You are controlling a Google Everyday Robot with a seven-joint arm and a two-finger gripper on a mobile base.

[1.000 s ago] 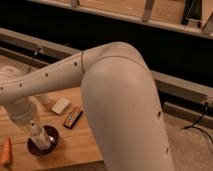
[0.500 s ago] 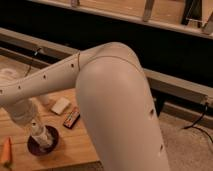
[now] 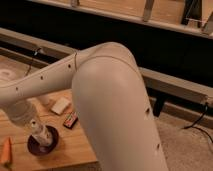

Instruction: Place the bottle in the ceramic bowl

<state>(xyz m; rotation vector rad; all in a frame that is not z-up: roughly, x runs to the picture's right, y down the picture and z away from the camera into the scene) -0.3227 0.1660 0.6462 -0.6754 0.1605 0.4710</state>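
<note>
we see the gripper [image 3: 41,136] down over the ceramic bowl [image 3: 35,148] on the wooden table [image 3: 75,147], a touch lower than before; its grip we cannot tell. bottle [image 3: 44,136] sits upright inside the bowl. no readable writing on the snack packet [image 3: 70,120].

Pincer [image 3: 44,139] over the ceramic bowl [image 3: 35,148] (wooden table [image 3: 75,145]).

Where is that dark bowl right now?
The ceramic bowl sits low at the left on the wooden table, right under the gripper, with an orange thing to its left.
</note>
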